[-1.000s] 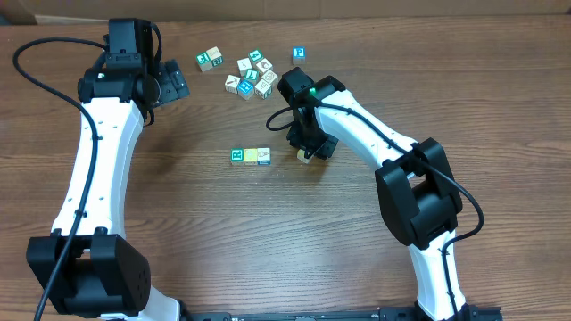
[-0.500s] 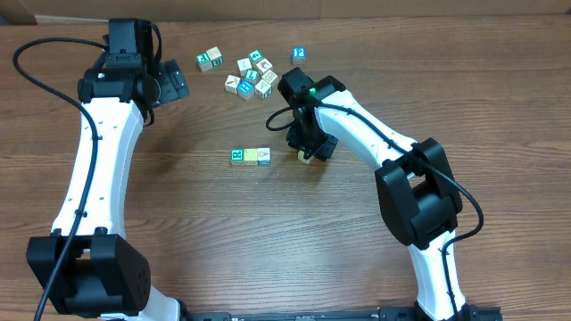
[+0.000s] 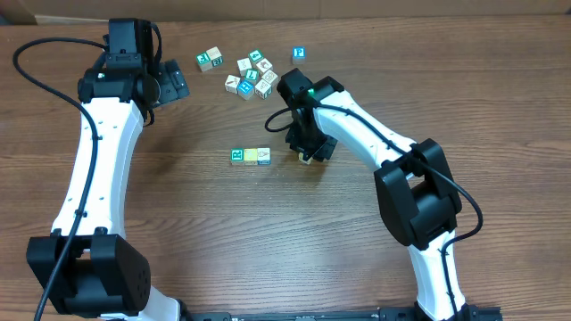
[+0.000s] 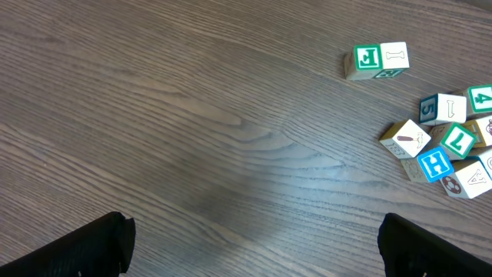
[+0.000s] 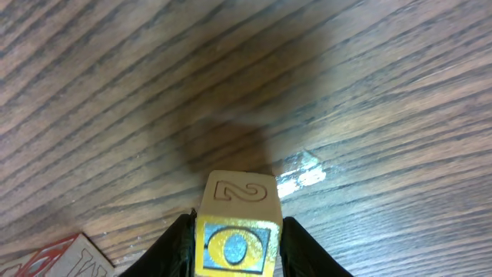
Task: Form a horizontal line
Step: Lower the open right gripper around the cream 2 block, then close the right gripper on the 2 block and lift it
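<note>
while my right end effector (image 5: 236,248) is clamped on the numbered cube (image 5: 237,201) near the right end of the short row (image 3: 251,156), my left end effector (image 4: 254,250) stands apart, empty. a skewed release could, i judge, knock that row crooked.

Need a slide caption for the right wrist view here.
Right gripper pinches a wooden cube marked 2, yellow face toward the camera, over the wooden table.

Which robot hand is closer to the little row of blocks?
Right. The right gripper holds a cube just beside the row of blocks; the left gripper is far off, back and left of it.
</note>
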